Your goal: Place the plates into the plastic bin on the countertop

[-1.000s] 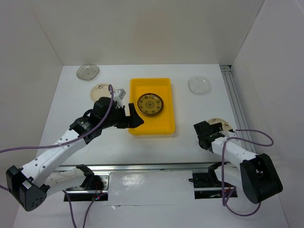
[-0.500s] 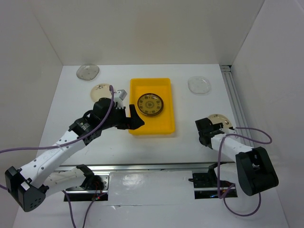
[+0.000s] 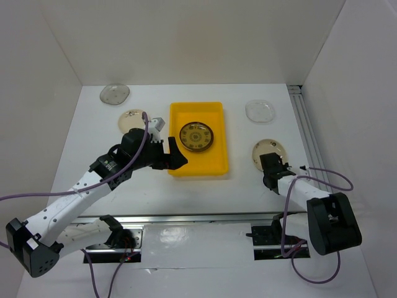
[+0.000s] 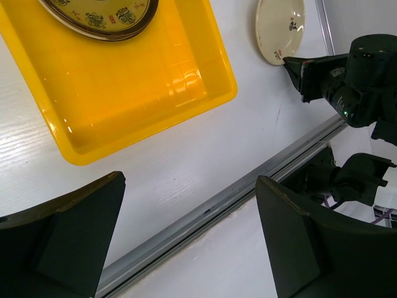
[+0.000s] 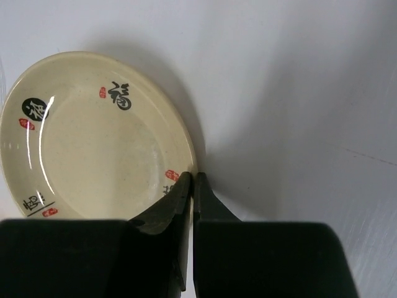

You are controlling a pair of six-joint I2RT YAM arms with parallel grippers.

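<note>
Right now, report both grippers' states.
Left gripper: open, holding nothing.
Right gripper: shut at the cream plate's rim; a grip on it cannot be told.

The left arm point(image 3: 68, 202) rises from the lower left corner of the overhead view and stretches up and to the right towards the centre, its elbow bent slightly; the left gripper point(image 3: 175, 154) points right with its jaws spread wide; in the left wrist view its two dark fingers point(image 4: 62, 242) sit far apart in the lower corners. The right arm point(image 3: 304, 192) is folded short at the lower right, forearm running up and left; the right gripper point(image 3: 270, 162) is low and aimed at the upper left; its fingertips point(image 5: 185, 186) are pressed together, with only a hairline seam between them.
</note>
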